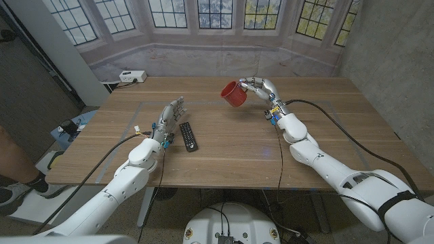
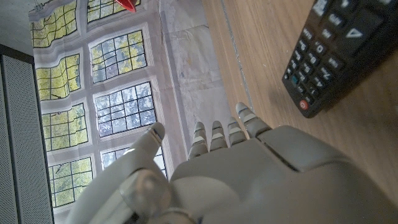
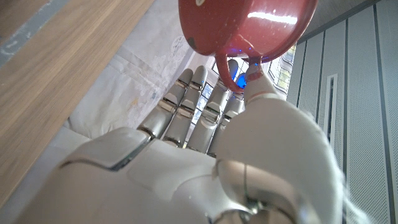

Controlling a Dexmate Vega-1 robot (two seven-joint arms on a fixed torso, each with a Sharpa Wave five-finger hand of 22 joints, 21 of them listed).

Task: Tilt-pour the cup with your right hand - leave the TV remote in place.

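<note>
A red cup (image 1: 234, 94) hangs above the table's far middle, tipped onto its side with its mouth turned to the robot's left. My right hand (image 1: 260, 88) holds it by the handle; in the right wrist view the cup (image 3: 249, 26) sits at the fingertips of that hand (image 3: 205, 149). A black TV remote (image 1: 188, 135) lies on the wooden table (image 1: 230, 152) left of centre. My left hand (image 1: 169, 119) stands just left of the remote, fingers apart, holding nothing. In the left wrist view the remote (image 2: 329, 53) lies beside the left hand (image 2: 217, 174).
A white power strip (image 1: 132, 76) sits at the table's far left corner. A person's leg and shoe (image 1: 17, 177) show at the left edge. Cables trail from both arms across the table (image 1: 281, 159). A printed window backdrop (image 1: 203, 20) stands behind the table.
</note>
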